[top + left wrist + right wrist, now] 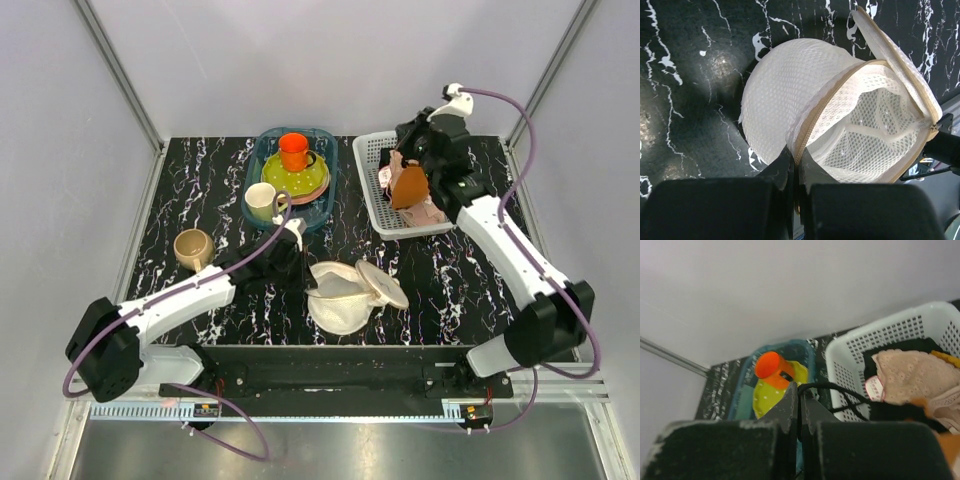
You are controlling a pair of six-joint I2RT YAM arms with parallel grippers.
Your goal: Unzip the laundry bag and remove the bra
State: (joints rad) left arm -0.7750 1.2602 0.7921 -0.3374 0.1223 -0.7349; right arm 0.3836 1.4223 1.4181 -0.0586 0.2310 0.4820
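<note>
My left arm lies low across the tabletop [200,190], stretched from its base at the near left corner toward the middle, with the wrist turned to the right. The left end effector [797,162] is closed, and its fingers pinch the zipper rim of the laundry bag [790,110]. The bag lies on its side at the centre of the tabletop, near the front edge. It is unzipped, its round flap stands open to the right, and I see only mesh inside.

Behind the left arm are a beige mug [193,248] and a blue tub [262,150] with an orange cup [293,150] in it.

My right arm rises from its base at the near right, bends at the elbow and reaches to the far side, above the white basket [372,195]. The right end effector [799,390] is closed on a black strap of the bra [410,185]. The orange-brown bra hangs under it, over the basket. A pink-beige cloth [912,375] lies in the basket below.
</note>
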